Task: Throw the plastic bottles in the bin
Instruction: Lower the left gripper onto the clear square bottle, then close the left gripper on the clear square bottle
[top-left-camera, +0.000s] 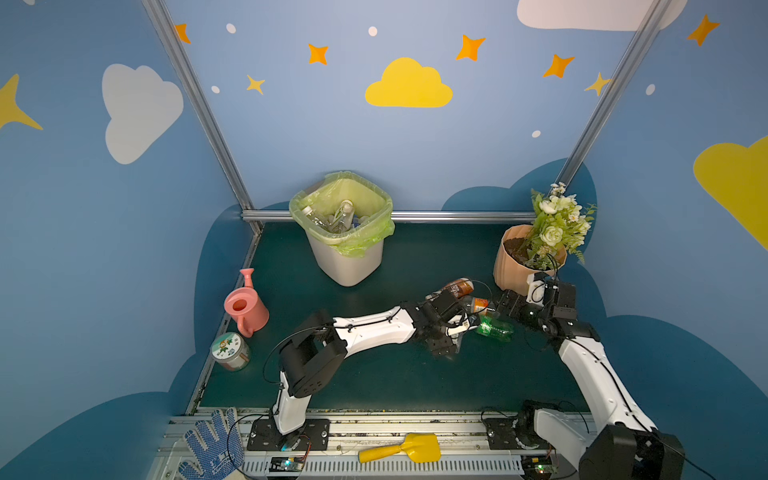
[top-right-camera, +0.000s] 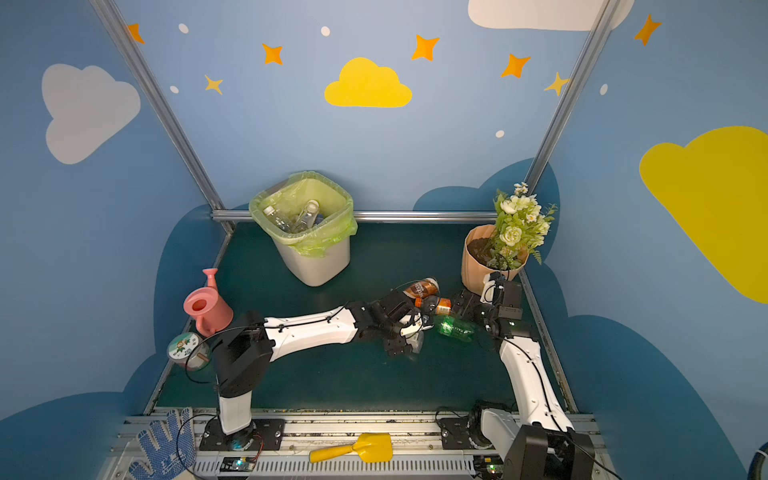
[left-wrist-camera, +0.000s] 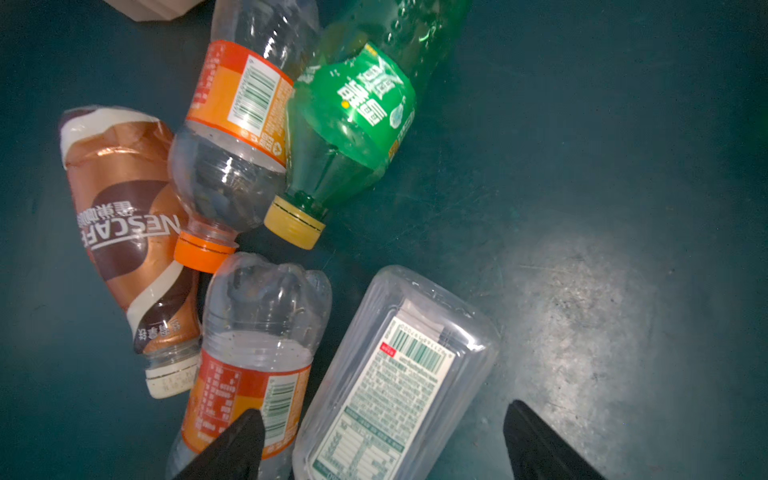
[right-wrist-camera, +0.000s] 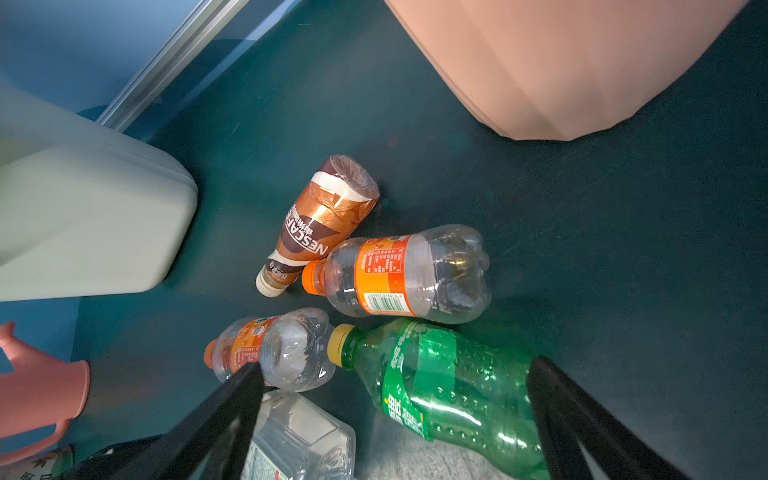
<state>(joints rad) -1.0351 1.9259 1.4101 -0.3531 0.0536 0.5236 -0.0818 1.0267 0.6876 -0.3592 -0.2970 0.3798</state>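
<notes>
Front rail: a yellow scoop and a blue-dotted glove lie nearest, off the working surface and no part of the job.
Left claw: jaws stand wide apart and grip nothing. It hangs over the clear square bottle, with one finger overlapping the orange-label bottle beside it.
Right claw: fully spread and empty, it straddles the green bottle.
Bottles on the bench: five lie on their sides in one touching cluster near the flowerpot. They are the clear square one, the green one, both orange-label ones (the other orange-label bottle included) and a brown coffee bottle.
Bin: it stands at the back of the bench, well apart from the cluster, with several clear bottles already inside.
Step in hand: mid-task by my reading, with both claws poised for a pick and no grasp made yet.
Next move: probably lower onto one bottle's body and shut. The left claw needs both fingers clear of the orange-label neighbour. The claws sit close together, so going one at a time looks safer. The lift must clear the tall rim.
Bystander: the pink watering can should stay put.
</notes>
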